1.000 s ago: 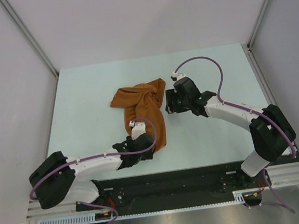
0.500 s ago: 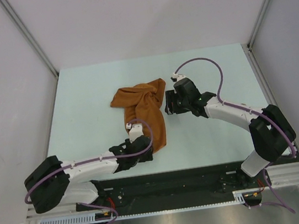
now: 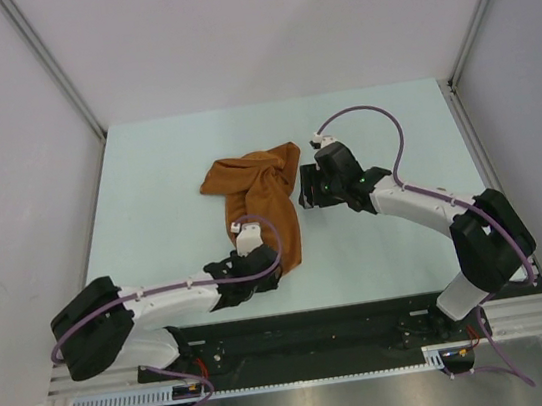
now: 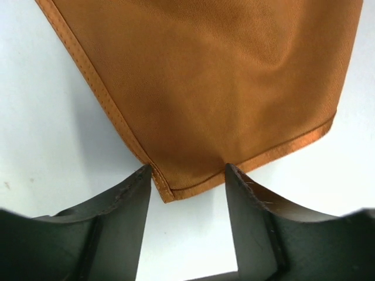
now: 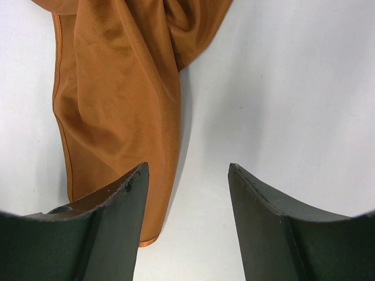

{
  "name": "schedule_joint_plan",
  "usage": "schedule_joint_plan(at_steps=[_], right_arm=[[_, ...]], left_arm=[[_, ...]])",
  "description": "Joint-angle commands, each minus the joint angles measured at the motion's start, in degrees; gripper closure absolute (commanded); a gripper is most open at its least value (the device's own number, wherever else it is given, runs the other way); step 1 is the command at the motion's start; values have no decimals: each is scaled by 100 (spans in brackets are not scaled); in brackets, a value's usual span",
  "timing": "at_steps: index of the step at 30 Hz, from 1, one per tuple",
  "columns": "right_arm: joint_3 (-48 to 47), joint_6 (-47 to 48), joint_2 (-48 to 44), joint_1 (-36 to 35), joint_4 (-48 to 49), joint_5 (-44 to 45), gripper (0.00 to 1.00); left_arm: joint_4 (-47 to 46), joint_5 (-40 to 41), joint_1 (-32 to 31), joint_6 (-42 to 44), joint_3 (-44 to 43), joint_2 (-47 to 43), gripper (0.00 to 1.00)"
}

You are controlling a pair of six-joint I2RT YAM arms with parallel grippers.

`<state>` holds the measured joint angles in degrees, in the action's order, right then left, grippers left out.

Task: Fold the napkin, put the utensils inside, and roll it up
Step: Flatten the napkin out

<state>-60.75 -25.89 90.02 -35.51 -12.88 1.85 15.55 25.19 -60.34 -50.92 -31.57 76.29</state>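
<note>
The rust-orange napkin [image 3: 262,199] lies crumpled and bunched in the middle of the table, stretching toward the near edge. Its hemmed near corner [image 4: 167,190] points between the fingertips of my left gripper [image 4: 188,172], which stands open just short of it, with nothing pinched. My right gripper [image 5: 187,170] is open too, beside the napkin's right edge [image 5: 167,175]; its left finger overlaps the cloth in view, and bare table shows between the fingers. In the top view the left gripper [image 3: 259,262] sits at the napkin's near end and the right gripper [image 3: 307,193] at its right side. The utensils are out of view.
The pale table [image 3: 381,122] is bounded by grey walls on three sides with metal rails at the corners. A black base plate [image 3: 310,334] carrying both arm mounts runs along the near edge.
The left arm shifted slightly near the napkin's near corner, its elbow swinging out and back; its jaws narrowed a little. The right arm and the napkin have stayed put.
</note>
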Motion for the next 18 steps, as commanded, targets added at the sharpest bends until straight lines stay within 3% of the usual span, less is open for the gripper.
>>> schedule_joint_plan(at_steps=[1, 9, 10, 14, 18], right_arm=[[72, -100, -98, -35, 120, 0, 38], [379, -153, -371, -167, 23, 79, 38], [423, -136, -397, -211, 49, 62, 38], [765, -197, -397, -360, 189, -132, 38], [942, -329, -397, -580, 243, -282, 38]], left_arm=[[633, -269, -31, -94, 248, 684, 46], [747, -120, -31, -103, 222, 625, 86], [826, -33, -31, -85, 135, 485, 98], [1082, 574, 214, 283, -305, -376, 100], [933, 557, 1301, 1098, -534, -1894, 100]])
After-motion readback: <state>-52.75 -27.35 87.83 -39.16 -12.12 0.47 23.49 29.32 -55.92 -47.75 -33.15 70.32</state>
